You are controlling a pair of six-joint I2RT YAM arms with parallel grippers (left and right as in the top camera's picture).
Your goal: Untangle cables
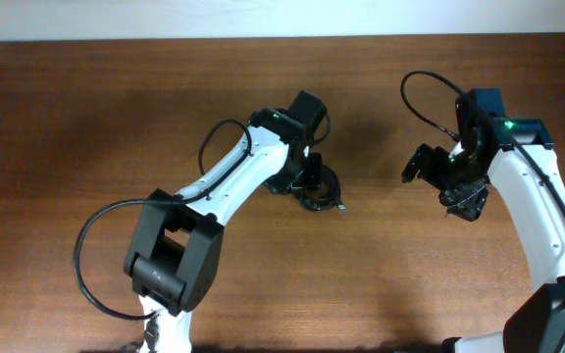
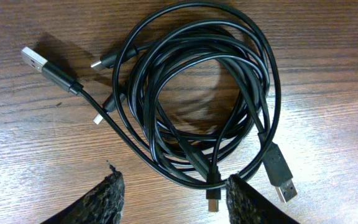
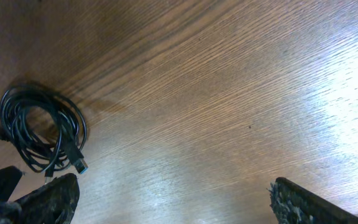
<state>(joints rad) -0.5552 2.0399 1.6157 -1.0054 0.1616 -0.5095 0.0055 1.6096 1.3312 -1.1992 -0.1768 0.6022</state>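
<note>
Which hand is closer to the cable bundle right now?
Left. The left hand hangs open directly over the cables, at the coil's edge; the right hand is off to the side above the table.

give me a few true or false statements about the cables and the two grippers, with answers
1. The cables lie in one coiled bundle on the table. True.
2. The left gripper is shut on the bundle. False: it is open, with its fingers on either side of the coil's near edge.
3. The right gripper holds a plug. False: it is open and empty, away from the bundle.
4. A silver-tipped plug sticks out of the coil. True.
</note>
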